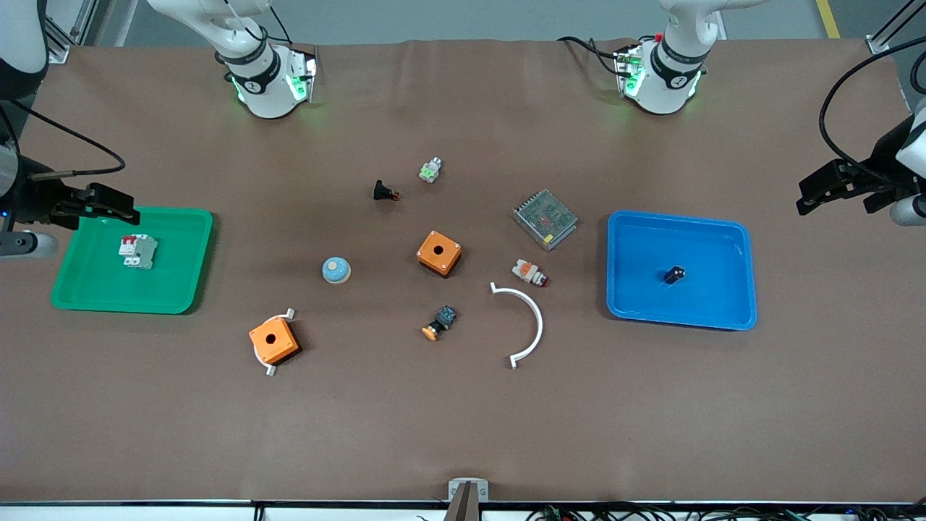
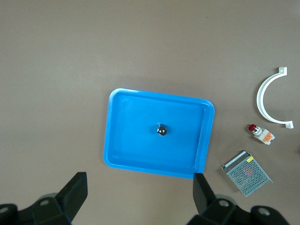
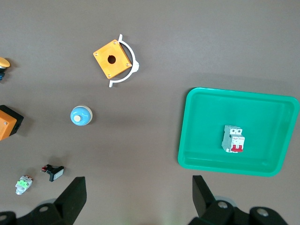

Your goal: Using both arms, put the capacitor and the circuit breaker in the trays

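The capacitor (image 1: 674, 274), a tiny black cylinder, stands in the middle of the blue tray (image 1: 644, 246); the left wrist view shows the capacitor (image 2: 162, 130) from above in that tray (image 2: 126, 150). The white-grey circuit breaker (image 1: 137, 251) with red levers lies in the green tray (image 1: 94, 289), and the right wrist view also shows the breaker (image 3: 233, 138). My left gripper (image 1: 817, 192) (image 2: 139, 187) hangs open and empty over bare table beside the blue tray. My right gripper (image 1: 108, 205) (image 3: 138, 190) is open and empty over the green tray's edge.
Between the trays lie two orange boxes (image 1: 439, 252) (image 1: 274, 341), a white curved strip (image 1: 527, 325), a metal mesh box (image 1: 545, 218), a blue dome (image 1: 336, 270), a black push-button (image 1: 385, 191), a white-orange plug (image 1: 529, 273), an orange-capped button (image 1: 440, 322) and a small green-white part (image 1: 430, 170).
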